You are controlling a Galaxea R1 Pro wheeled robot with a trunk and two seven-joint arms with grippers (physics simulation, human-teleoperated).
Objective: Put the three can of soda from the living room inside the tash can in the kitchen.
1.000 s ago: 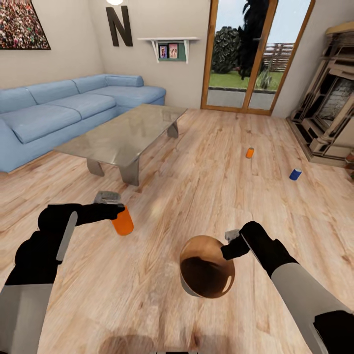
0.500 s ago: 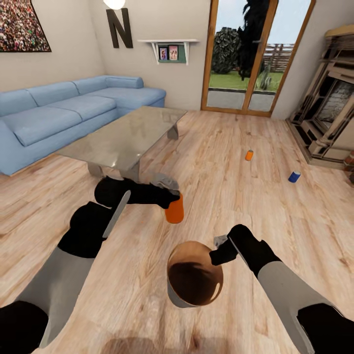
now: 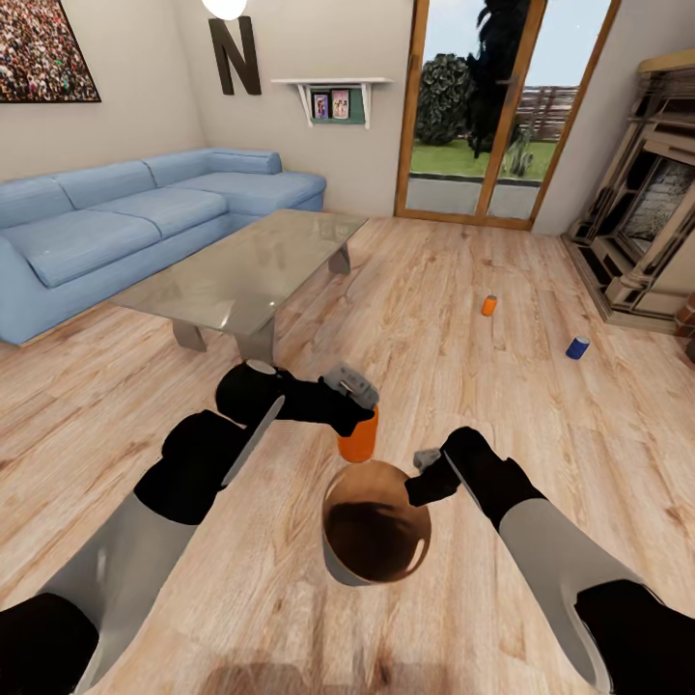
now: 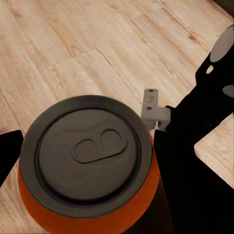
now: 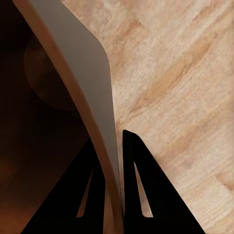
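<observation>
Left gripper (image 3: 359,417) clamped on orange can (image 3: 359,437), held just above far rim of trash can (image 3: 376,521) — right gripper (image 3: 422,470) pinches its wall. Step: first deposit. Next, prob.: centre over opening, release. Other orange can (image 3: 489,305), blue can (image 3: 577,347) on floor nr fireplace.

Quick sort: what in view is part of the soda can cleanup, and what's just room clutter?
Job:
- held orange can, left gripper
- trash can, wall pinched by right gripper
- orange can on floor
- blue can on floor

Clutter:
- sofa
- glass coffee table
- fireplace
</observation>
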